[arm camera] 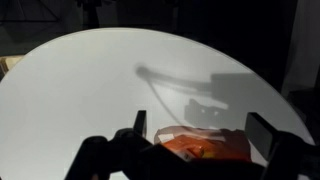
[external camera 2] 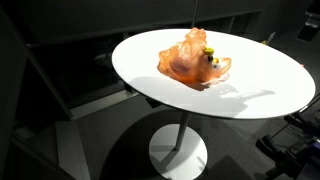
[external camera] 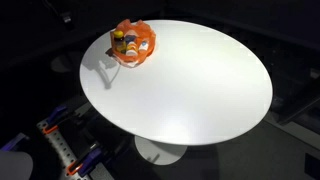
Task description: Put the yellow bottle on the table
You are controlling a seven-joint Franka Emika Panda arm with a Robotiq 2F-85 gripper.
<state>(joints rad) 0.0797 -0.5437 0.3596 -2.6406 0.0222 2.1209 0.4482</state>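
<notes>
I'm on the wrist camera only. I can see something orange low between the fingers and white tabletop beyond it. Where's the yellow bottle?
Observer: The yellow bottle stands upright inside that orange container, with its yellow cap on top.
Operator: Okay. Is the container in the middle of the table?
Observer: No. In the first exterior view it sits close to the rim of the table, well off centre.
</notes>
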